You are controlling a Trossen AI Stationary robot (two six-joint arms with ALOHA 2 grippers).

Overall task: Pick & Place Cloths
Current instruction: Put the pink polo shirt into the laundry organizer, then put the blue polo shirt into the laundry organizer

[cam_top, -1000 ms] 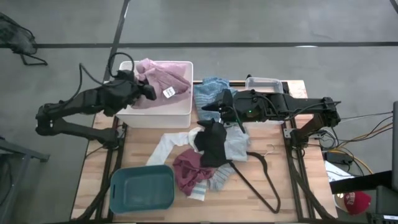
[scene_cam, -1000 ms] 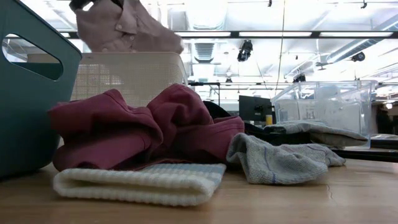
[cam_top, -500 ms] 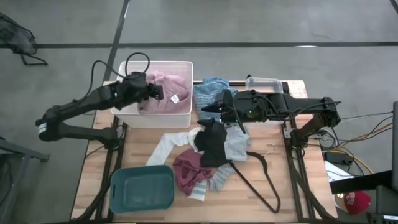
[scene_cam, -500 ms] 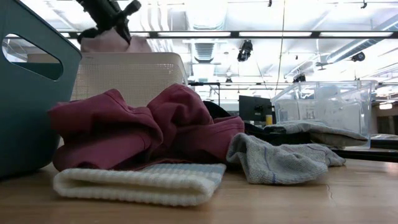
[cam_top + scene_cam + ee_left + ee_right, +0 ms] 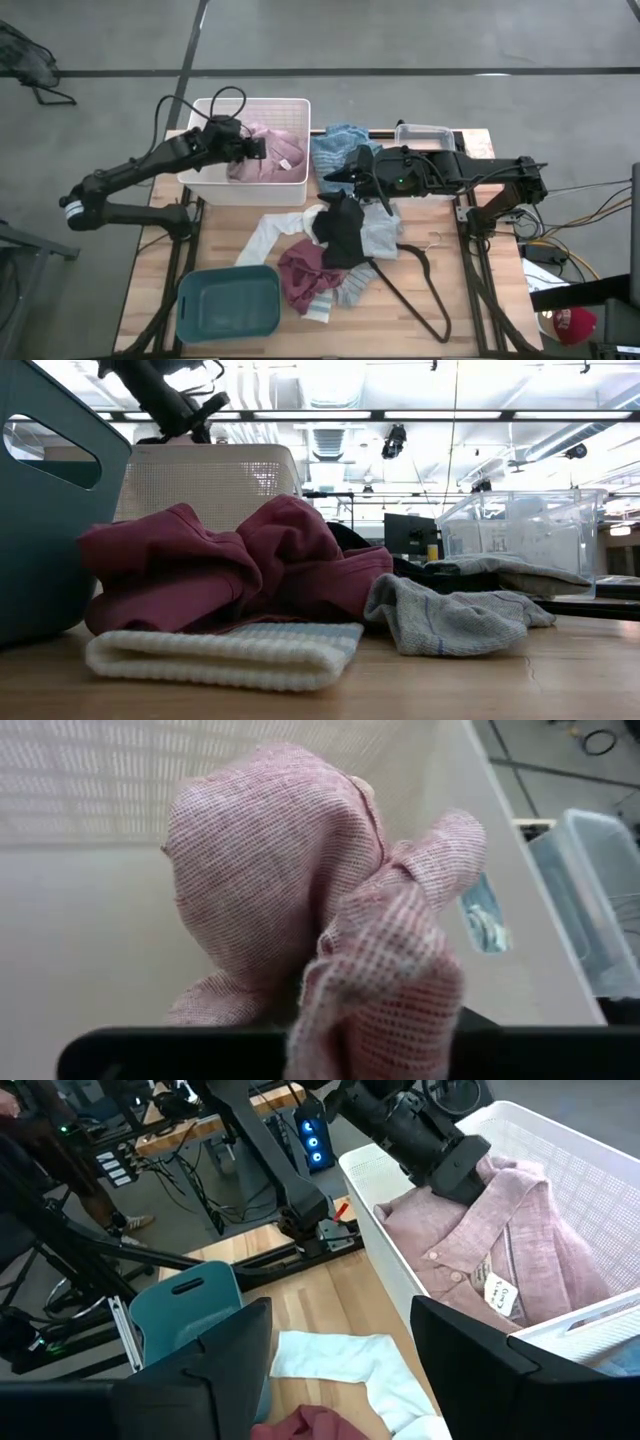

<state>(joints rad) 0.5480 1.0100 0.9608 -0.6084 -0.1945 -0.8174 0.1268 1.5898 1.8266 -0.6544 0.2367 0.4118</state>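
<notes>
The pink checked shirt (image 5: pixel 268 155) lies bunched inside the white basket (image 5: pixel 290 180) at the table's far left. My left gripper (image 5: pixel 250 148) reaches down into the basket and is shut on the shirt; the cloth (image 5: pixel 340 920) hides its fingers. My right gripper (image 5: pixel 340 1380) hangs open above the table beside the basket, by the blue striped shirt (image 5: pixel 340 145), touching nothing. The black piece (image 5: pixel 342 228), maroon piece (image 5: pixel 305 272), grey piece (image 5: pixel 380 232) and white piece (image 5: pixel 268 235) lie heaped mid-table. My left gripper holds a bunched fold of the pink checked shirt (image 5: pixel 375 990), coming slanting down from the table's left. The cloth covers the fingers, so which part of the shirt it has cannot be told. The shirt's collar and label side (image 5: pixel 500 1280) faces up.
A teal bin (image 5: pixel 228 303) stands at the near left. A clear plastic box (image 5: pixel 425 133) sits at the far right. A thin black wire hanger (image 5: pixel 420 280) lies right of the heap. A striped sock-like piece (image 5: pixel 220 650) lies at the heap's near side.
My left gripper has moved down and toward the table's right, into the basket, keeping hold of the pink shirt. The shirt, earlier lifted above the basket's rim, has sunk inside and now lies bunched on its floor.
</notes>
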